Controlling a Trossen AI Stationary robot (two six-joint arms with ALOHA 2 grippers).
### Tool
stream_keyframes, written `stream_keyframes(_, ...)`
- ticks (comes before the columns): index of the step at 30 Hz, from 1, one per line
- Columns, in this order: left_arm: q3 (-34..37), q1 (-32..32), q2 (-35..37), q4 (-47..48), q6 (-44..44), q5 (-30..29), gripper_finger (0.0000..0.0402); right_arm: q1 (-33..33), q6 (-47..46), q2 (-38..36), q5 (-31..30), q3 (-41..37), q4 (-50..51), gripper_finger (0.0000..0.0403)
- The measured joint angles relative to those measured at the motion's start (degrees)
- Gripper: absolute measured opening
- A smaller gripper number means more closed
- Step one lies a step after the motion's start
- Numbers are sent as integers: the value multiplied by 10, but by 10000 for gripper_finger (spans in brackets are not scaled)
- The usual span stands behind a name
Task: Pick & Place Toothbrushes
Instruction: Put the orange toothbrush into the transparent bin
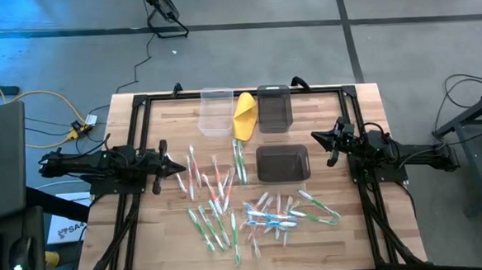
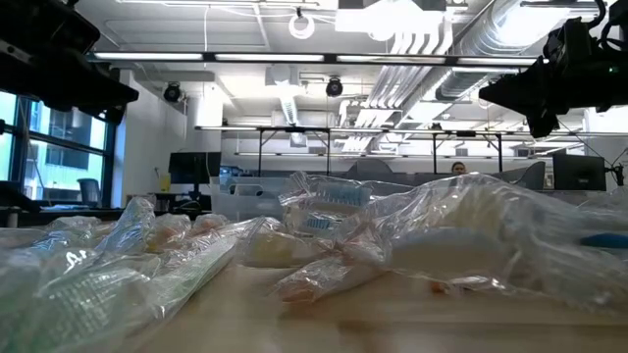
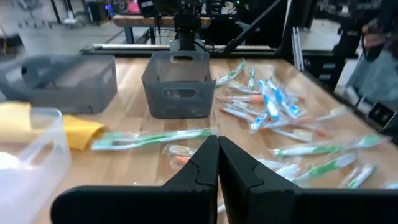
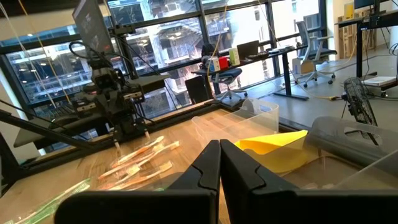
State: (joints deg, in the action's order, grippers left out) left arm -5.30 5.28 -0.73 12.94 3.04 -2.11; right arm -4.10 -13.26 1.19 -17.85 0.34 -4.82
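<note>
- The toothbrushes (image 1: 245,205) lie loose on the wooden table (image 1: 147,231), scattered across its near half in clear wrappers (green, red and blue parts show through). None can be seen in a bin.
- One long green pair (image 1: 240,160) lies just beside the near dark bin (image 1: 282,163), on its left.
- A second dark bin (image 1: 273,108) stands at the far edge, with a yellow folded cloth (image 1: 245,116) between it and a clear bin (image 1: 216,111).
- The left gripper (image 1: 179,168) hangs at the table's left side, near the red-handled brushes, its fingers (image 3: 202,165) pressed together and holding nothing.
- The right gripper (image 1: 315,137) hangs at the right side, just beside the near dark bin's far right corner, its fingers (image 4: 205,165) likewise clenched on nothing.
- In the room beyond, a person's head (image 2: 457,168) shows above a desk.
</note>
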Motion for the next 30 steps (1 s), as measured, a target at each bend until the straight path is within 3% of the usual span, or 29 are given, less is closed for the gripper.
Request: stream_keyframes(30,2,0,-2,-34,58,1,2,0,34,0,0,0,-6,2)
